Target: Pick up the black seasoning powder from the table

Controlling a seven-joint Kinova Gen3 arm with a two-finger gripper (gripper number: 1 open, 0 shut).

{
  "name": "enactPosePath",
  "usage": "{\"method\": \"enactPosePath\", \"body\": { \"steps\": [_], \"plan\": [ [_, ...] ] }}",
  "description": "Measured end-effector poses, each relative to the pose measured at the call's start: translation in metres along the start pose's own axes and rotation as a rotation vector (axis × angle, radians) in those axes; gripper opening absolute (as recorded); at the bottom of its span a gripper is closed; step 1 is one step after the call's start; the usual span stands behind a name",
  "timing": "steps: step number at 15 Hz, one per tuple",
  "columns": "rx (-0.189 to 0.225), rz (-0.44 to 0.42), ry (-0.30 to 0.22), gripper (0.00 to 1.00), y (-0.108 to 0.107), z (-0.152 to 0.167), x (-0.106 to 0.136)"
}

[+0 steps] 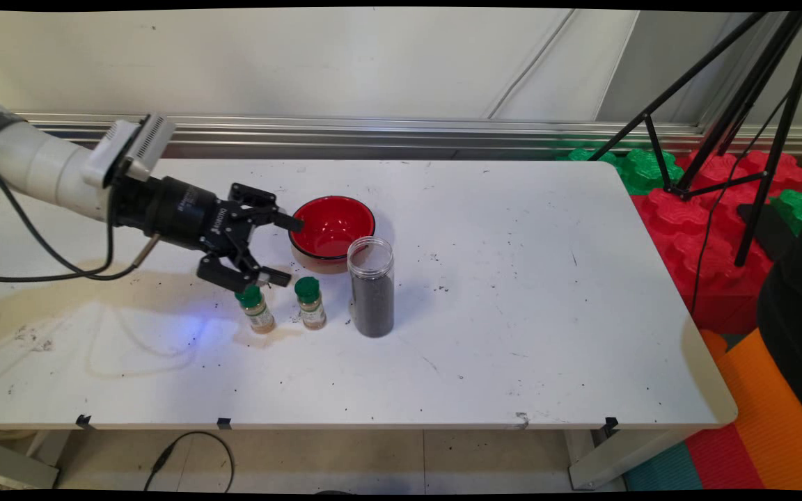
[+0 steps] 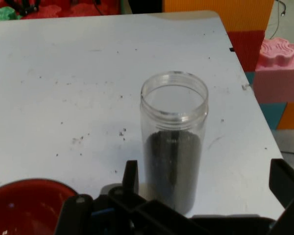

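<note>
We have the gripper (image 1: 279, 249) low over the worktop (image 1: 512, 313), lying on its side with its jaws spread wide and nothing between them; one finger reaches to the near rim of the red bowl (image 1: 332, 229), the other hangs just above the green cap of the left spice bottle (image 1: 255, 309). In the hand view the clear jar (image 2: 174, 142) stands straight ahead, upright, lidless, and roughly two-thirds full of dark grains, so it is the thing we are lined up with. It stands just in front of and to the right of the bowl in the main view, with the right spice bottle (image 1: 311, 303) just beside it on the left. Any approach along this line wants a level hand, we judge, because the jar is tall, narrow and open at the top, and a knock high on its wall could tip it and spill the grains. The lower finger passes close over the left small bottle, which looks light and easy to topple.
</note>
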Motion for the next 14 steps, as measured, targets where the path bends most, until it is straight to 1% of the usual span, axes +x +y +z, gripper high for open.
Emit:
{"method": "enactPosePath", "body": {
  "steps": [9, 14],
  "plan": [
    [0.005, 0.017, 0.032, 1.00, -0.007, 0.048, -0.004],
    [0.006, 0.014, 0.036, 1.00, -0.009, 0.071, -0.009]
  ]
}}
